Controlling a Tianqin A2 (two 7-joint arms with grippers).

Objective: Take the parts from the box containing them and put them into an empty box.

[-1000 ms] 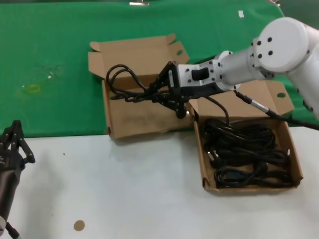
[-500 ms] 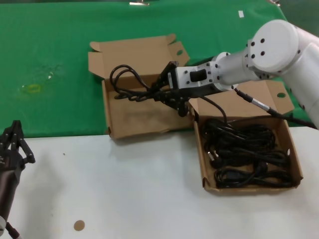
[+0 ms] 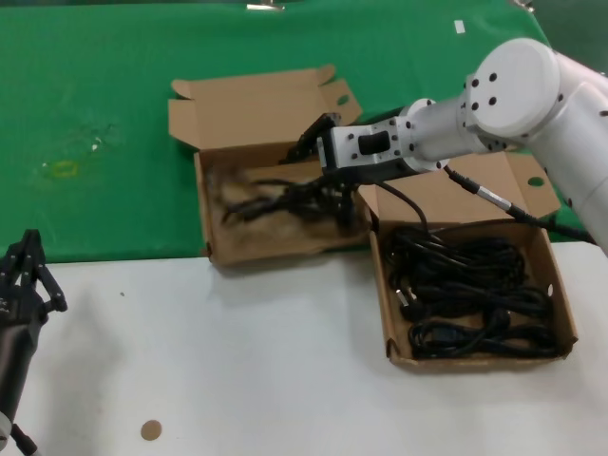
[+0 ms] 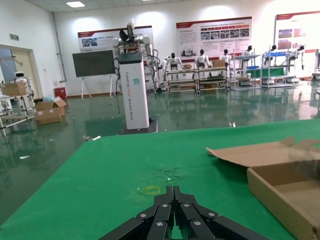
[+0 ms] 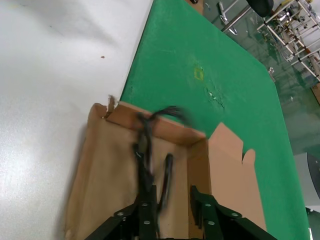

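Observation:
My right gripper (image 3: 318, 161) hangs over the empty box (image 3: 275, 249), the left one with the wavy front wall, and is open. A black power cord (image 3: 275, 195) lies blurred inside that box, just below the gripper. In the right wrist view the cord (image 5: 147, 150) trails down from between the spread fingers of the gripper (image 5: 171, 195) onto the box floor (image 5: 100, 165). The box containing the parts (image 3: 475, 359) stands to the right with several coiled cords (image 3: 465, 285) in it. My left gripper (image 3: 28, 261) is parked at the near left, shut and empty, and also shows in the left wrist view (image 4: 174, 189).
Both boxes have their lids (image 3: 256, 104) folded open toward the back on the green mat (image 3: 95, 114). The right arm's cable (image 3: 494, 204) crosses over the full box's lid. White tabletop (image 3: 237, 361) lies in front, with a small brown disc (image 3: 150, 430) at the near left.
The right gripper held the cord above the left box; it has now opened and the cord has dropped into that box. The left arm has not moved.

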